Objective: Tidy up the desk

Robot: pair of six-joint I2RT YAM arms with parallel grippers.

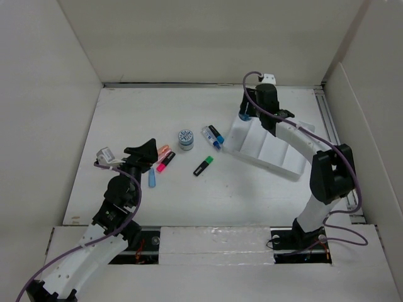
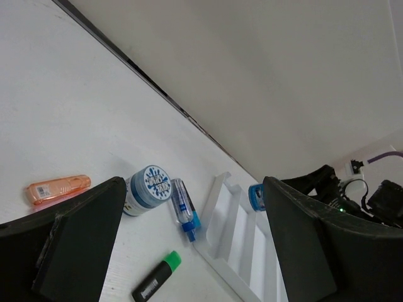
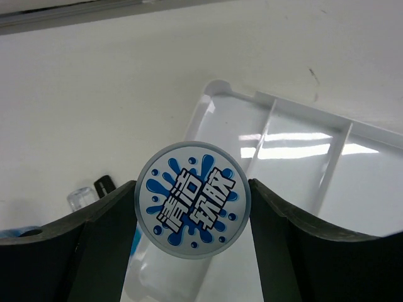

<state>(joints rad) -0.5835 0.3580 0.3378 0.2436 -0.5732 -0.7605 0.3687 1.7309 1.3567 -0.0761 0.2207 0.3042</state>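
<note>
On the white desk (image 1: 157, 201), my right gripper (image 1: 247, 115) is shut on a round jar (image 3: 193, 200) with a blue splash label. Both fingers press its sides above the left end compartment of the white ridged tray (image 3: 302, 163). My left gripper (image 1: 148, 154) stands open with nothing in it, over an orange highlighter (image 1: 162, 152) and a pink highlighter (image 1: 165, 162). Between its fingers the left wrist view shows a second jar (image 2: 147, 189), a clear blue-capped bottle (image 2: 184, 207), a black-and-green highlighter (image 2: 157, 275) and the tray (image 2: 236, 239).
A small blue item (image 1: 152, 178) lies near the left arm. The second jar (image 1: 186, 138), bottle (image 1: 212, 136) and green highlighter (image 1: 203, 165) sit mid-desk, left of the tray (image 1: 271, 151). White walls border the desk on three sides.
</note>
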